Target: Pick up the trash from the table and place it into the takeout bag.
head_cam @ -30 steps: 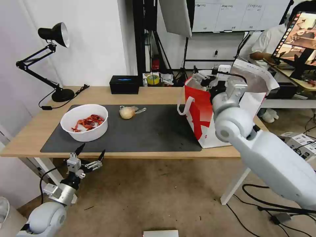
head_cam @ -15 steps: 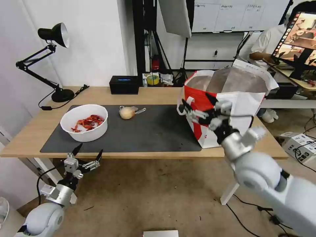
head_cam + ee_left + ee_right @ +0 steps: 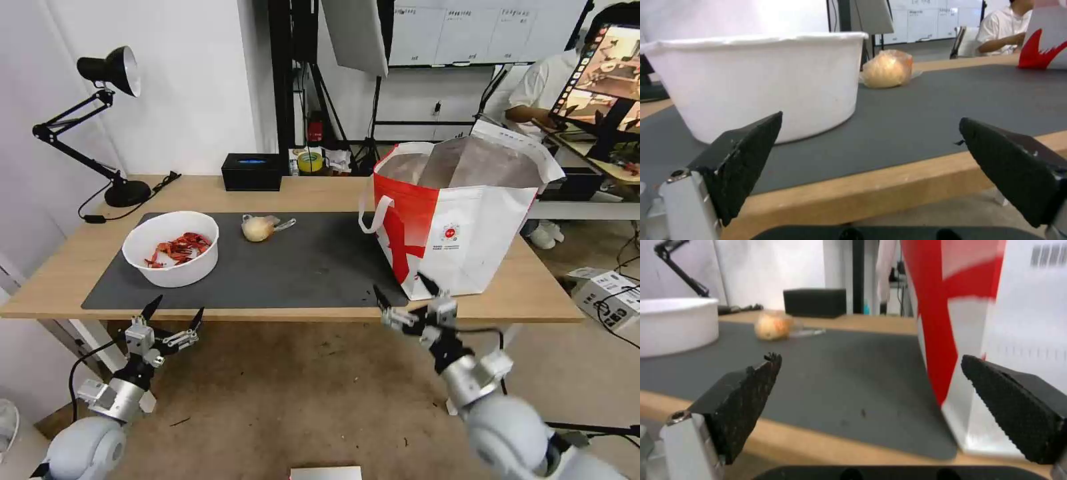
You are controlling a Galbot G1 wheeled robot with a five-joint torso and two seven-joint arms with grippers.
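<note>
On the dark mat of the table [image 3: 320, 190], a white bowl of red shells [image 3: 171, 247] sits at the left and a tan plastic-wrapped lump [image 3: 259, 228] lies near the middle. The same bowl [image 3: 758, 81] and lump [image 3: 887, 68] face my left wrist camera; the lump [image 3: 772, 326] also shows in the right wrist view. The takeout bag [image 3: 460, 220] stands open at the table's right end. My left gripper [image 3: 175, 313] hangs open below the front edge, near the bowl. My right gripper [image 3: 402, 297] is open and empty at the front edge, just left of the bag [image 3: 996, 323].
A black desk lamp [image 3: 100, 120] stands at the back left of the table and a small black box [image 3: 252, 171] at the back edge. A person sits at a desk behind the bag. Cables and a cardboard box [image 3: 610, 290] lie on the floor to the right.
My right arm has come out of the bag and swung down to the table's front edge, gripper open and empty. The left gripper has sunk slightly.
</note>
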